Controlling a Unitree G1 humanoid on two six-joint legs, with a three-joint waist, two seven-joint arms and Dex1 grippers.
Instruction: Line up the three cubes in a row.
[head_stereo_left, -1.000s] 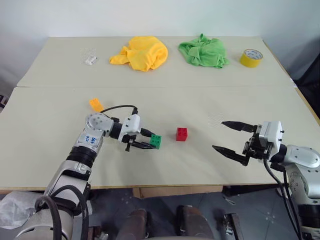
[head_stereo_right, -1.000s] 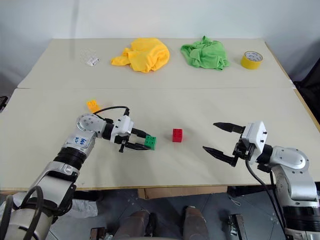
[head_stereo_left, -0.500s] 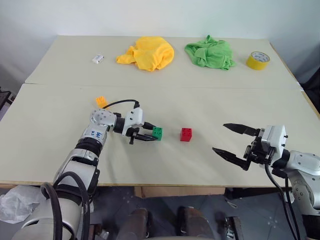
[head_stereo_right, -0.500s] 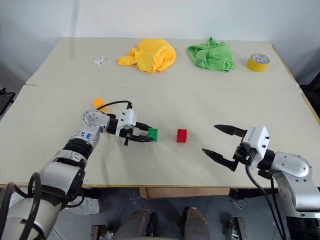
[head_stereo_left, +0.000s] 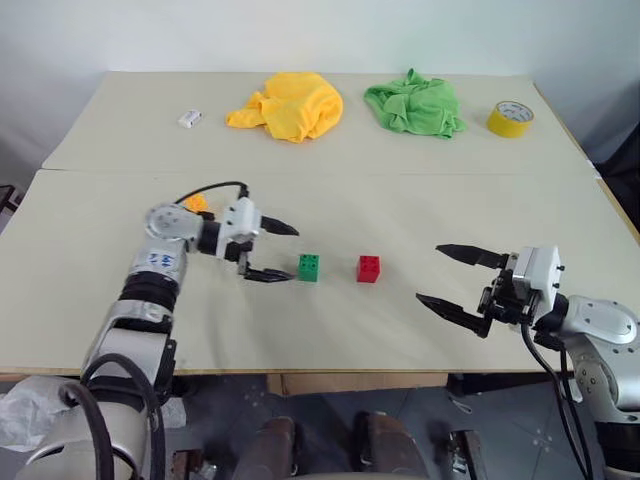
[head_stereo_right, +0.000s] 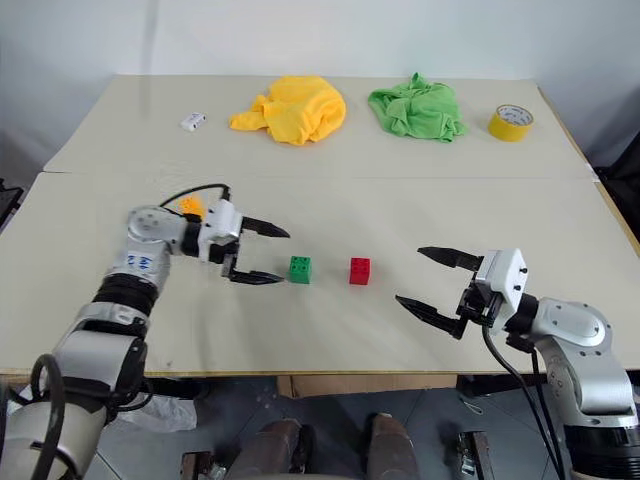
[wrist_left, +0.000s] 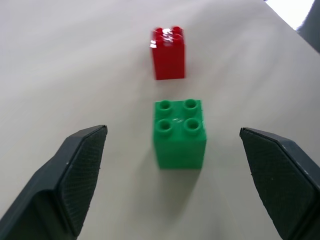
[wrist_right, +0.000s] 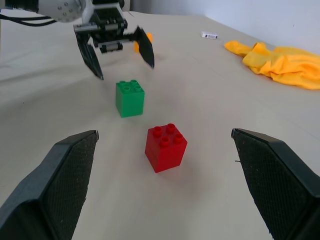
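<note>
now green cube (head_stereo_left: 309, 267) sits just beyond left tool (head_stereo_left: 272, 251).

both grippers' fingers (head_stereo_left: 283, 229) spread — empty

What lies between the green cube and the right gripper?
The red cube stands between the green cube and the right gripper; the rest is bare table, seen in both eye views.

Left hand (head_stereo_left: 272, 252) now open, off the green cube (head_stereo_left: 309, 267).
</note>
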